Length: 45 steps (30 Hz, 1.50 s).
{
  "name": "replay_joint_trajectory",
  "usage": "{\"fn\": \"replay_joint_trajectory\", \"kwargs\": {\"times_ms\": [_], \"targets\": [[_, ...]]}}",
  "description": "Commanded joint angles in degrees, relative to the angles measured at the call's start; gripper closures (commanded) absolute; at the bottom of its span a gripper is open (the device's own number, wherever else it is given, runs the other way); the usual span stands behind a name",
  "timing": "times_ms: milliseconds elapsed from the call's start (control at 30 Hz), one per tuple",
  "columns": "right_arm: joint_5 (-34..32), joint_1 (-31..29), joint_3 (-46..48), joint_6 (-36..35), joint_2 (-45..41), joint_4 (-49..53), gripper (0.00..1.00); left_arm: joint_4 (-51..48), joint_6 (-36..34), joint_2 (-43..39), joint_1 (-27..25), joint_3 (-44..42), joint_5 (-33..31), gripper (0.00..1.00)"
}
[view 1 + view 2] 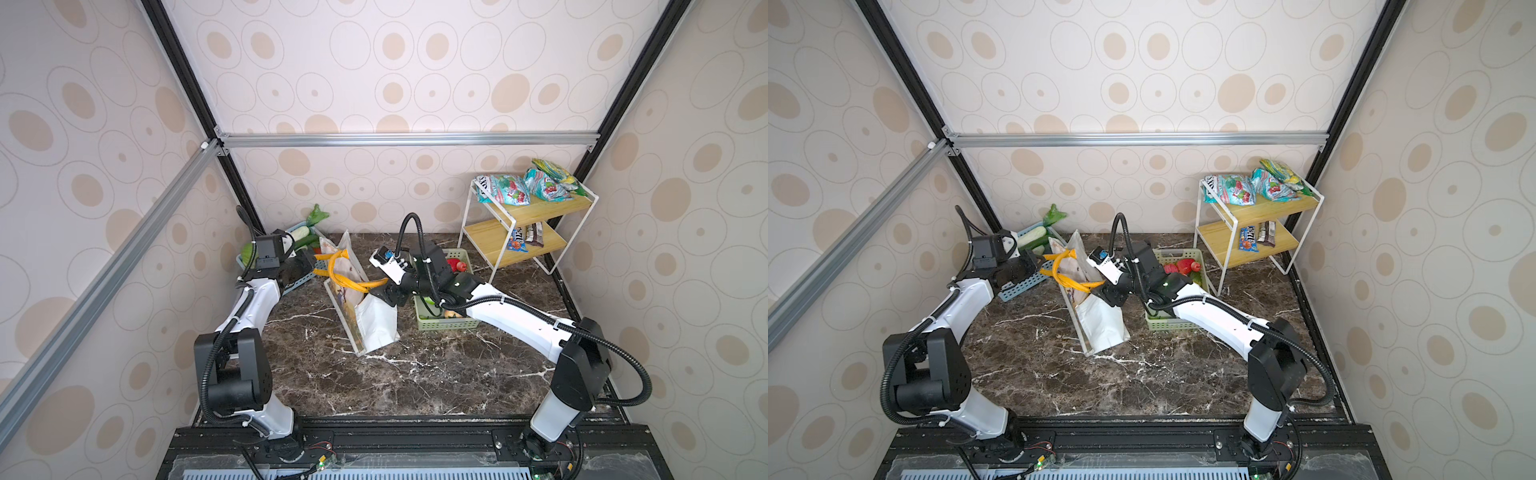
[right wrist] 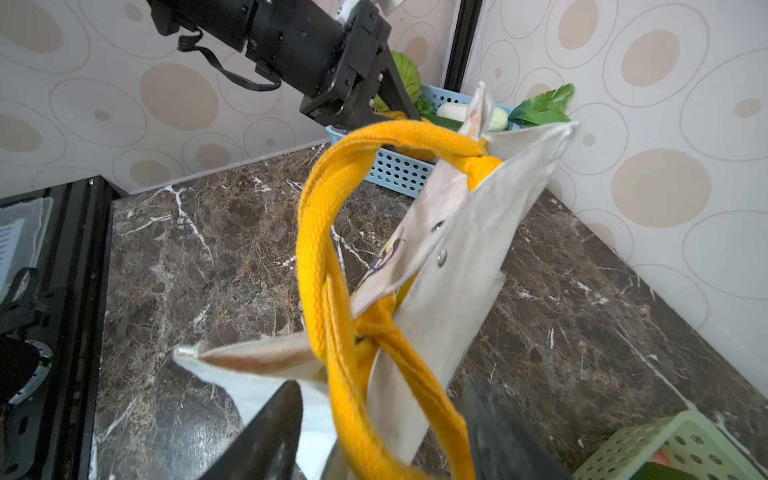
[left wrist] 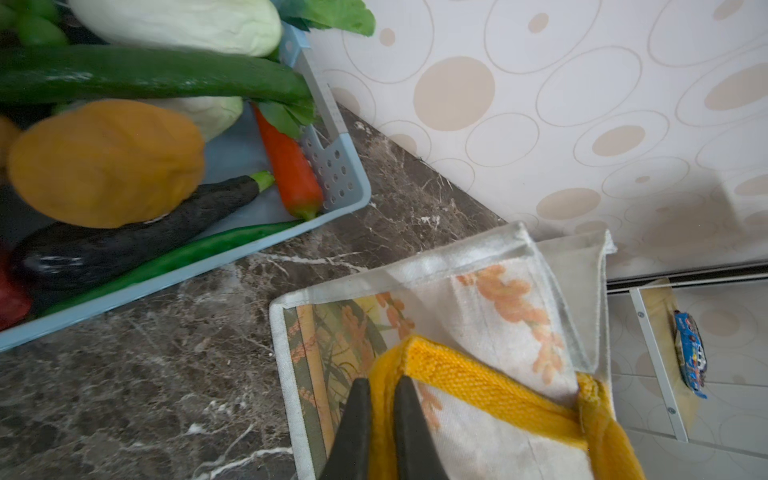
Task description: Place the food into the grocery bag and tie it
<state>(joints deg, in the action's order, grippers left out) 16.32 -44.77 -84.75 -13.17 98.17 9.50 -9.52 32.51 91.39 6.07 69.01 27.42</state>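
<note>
The left end effector [image 3: 381, 390] is clenched on a fold of the yellow-orange handle [image 3: 478, 386] at the rim of the grocery bag [image 3: 490, 291]. The right end effector [image 2: 382, 384] stands released, its jaws wide apart on either side of the other strap loop [image 2: 415, 395] without pinching it. In the right wrist view the two straps cross and wrap each other just above the bag's mouth, so the step in hand looks like the tying, with a first crossing made but slack. To do it well, the left should act as a fixed anchor. The right should close on the loose loop close to the crossing and draw it away from the left, low and level, so the wrap cinches down rather than lifting or tipping the bag. The bag stands leaning on the desk [image 1: 374, 382], between the blue basket [image 1: 1023, 286] and the green basket [image 1: 449, 323]. Its mouth is pinched flat, so whether the food is inside probably cannot be settled from these views. Room is tight at the back: the blue basket's rim is just beside the left end effector, the wall [image 1: 374, 195] is near, and the green basket lies under the right arm. The shelf rack [image 1: 532, 216] is well apart, and open desk lies toward the front.
</note>
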Motion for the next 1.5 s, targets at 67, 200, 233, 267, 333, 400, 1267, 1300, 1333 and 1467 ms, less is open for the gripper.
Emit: {"fn": "replay_joint_trajectory", "kwargs": {"times_ms": [67,200,233,267,333,400,1267,1300,1333,1467], "targets": [[-4.41,-0.75,-4.98,-5.17,3.66,5.64,0.51,-2.42,-2.93,1.24,-1.93,3.91,1.07,1.0],[-4.96,-0.75,-6.3,-6.12,5.01,8.02,0.68,-3.06,-3.11,1.5,-2.02,4.7,0.41,1.0],[-4.94,-0.81,-6.11,-6.22,4.92,8.16,0.68,-3.29,-3.15,1.63,-2.04,4.93,0.4,1.0],[-5.03,-0.74,-5.93,-6.43,4.71,8.34,0.66,-3.31,-3.15,1.76,-2.03,5.13,0.5,1.0],[-4.81,-0.78,-5.91,-6.86,4.22,9.36,0.6,-3.49,-3.2,2.1,-2.09,5.51,0.36,1.0],[-4.84,-0.76,-5.97,-7.6,3.79,10.78,0.58,-3.75,-3.22,2.29,-2.07,5.85,0.18,1.0],[-20.19,2.08,8.74,13.6,-8.15,-7.67,1.0,-4.59,-3.54,1.97,-0.4,5.4,-3.23,1.0],[-21.16,2.79,10.93,16.88,-9.61,-10.46,1.0,-4.54,-3.51,1.86,0.04,5.04,-3.38,1.0],[-21.81,3.72,13.67,20.95,-11.27,-13.89,1.0,-4.41,-3.26,1.62,0.4,4.53,-3.47,1.0],[-25.68,6.8,21.56,34.86,-15.89,-20.94,1.0,-3.57,-2.55,0.72,2.55,2.38,-3.32,1.0]]}}
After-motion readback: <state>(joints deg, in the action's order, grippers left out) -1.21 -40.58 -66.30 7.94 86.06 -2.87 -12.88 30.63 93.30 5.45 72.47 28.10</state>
